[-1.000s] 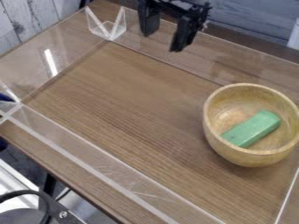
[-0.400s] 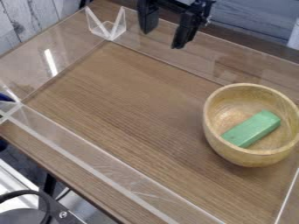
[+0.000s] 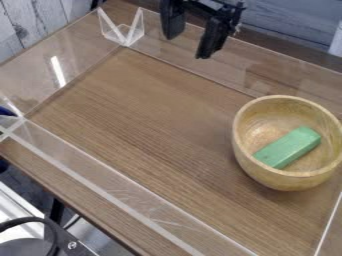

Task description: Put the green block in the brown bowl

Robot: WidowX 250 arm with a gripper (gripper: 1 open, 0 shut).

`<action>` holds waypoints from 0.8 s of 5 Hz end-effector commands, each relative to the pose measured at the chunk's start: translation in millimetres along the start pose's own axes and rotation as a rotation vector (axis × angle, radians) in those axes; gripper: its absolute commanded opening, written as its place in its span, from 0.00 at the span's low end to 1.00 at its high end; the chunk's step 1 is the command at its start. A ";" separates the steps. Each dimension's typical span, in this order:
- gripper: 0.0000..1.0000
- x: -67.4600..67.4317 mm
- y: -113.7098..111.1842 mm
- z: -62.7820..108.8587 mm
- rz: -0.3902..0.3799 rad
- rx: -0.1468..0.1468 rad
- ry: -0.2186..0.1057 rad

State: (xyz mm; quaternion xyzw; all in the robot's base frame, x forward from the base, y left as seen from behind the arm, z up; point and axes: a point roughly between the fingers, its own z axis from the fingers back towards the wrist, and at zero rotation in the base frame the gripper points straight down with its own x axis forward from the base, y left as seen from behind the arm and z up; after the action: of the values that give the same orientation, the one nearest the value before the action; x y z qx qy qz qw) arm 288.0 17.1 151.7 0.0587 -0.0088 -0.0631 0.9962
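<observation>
Green block (image 3: 289,149) lies inside the brown bowl (image 3: 254,118), which you see near the right edge of the table (image 3: 134,120). Your gripper (image 3: 194,40) hangs at the far edge, jaws wide apart, holding nothing.

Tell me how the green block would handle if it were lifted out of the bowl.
The green block looks like a solid flat bar, so it is probably stiff and light. Its flat faces suggest it would slide rather than roll. It lies tilted against the brown bowl's curved inside, so it may shift when first touched.
</observation>
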 end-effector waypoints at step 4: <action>1.00 -6.9 -5.0 24.3 -0.165 -0.005 -0.086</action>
State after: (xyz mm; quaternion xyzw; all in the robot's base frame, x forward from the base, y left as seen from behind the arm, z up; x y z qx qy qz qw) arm 273.4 10.2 157.8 0.0480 -0.0156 -0.1498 0.9874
